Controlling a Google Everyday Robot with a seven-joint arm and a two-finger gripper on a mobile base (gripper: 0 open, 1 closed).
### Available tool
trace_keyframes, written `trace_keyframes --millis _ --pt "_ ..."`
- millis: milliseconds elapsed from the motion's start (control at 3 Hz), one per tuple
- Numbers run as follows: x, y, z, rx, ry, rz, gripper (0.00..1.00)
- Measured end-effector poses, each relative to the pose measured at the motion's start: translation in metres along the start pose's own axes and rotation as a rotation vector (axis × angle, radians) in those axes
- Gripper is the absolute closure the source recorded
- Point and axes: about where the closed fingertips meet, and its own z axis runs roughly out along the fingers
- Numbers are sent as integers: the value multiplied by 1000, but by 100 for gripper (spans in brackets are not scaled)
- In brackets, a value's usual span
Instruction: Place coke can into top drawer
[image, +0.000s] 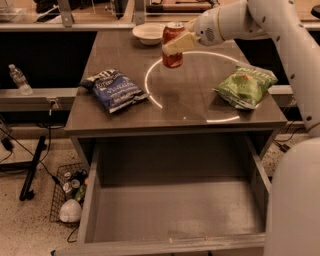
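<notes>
1 gripper (173, 45) across coke can (172, 60), tbl (190, 102) rear

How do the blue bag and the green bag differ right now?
Blue bag is dark blue with white print; green bag is bright green. Blue bag lies at the table's left in view; green bag at its right, near the edge. Both are crinkly snack bags lying flat, apart from the gripper, which grips the coke can farther back.

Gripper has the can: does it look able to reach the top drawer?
Likely yes: the gripper holds the can over the table's far end, the drawer stands open, and the way between the blue bag and green bag looks free.
</notes>
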Motion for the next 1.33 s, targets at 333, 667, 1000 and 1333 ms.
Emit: trace_keyframes --millis 333,667,1000,1333 --pt "11 39 -51 -53 -34 39 100" --pt "43 40 -85 -26 -19 87 100" --pt "43 40 -85 -26 -19 87 100" --pt "49 61 -92 -71 -34 91 100"
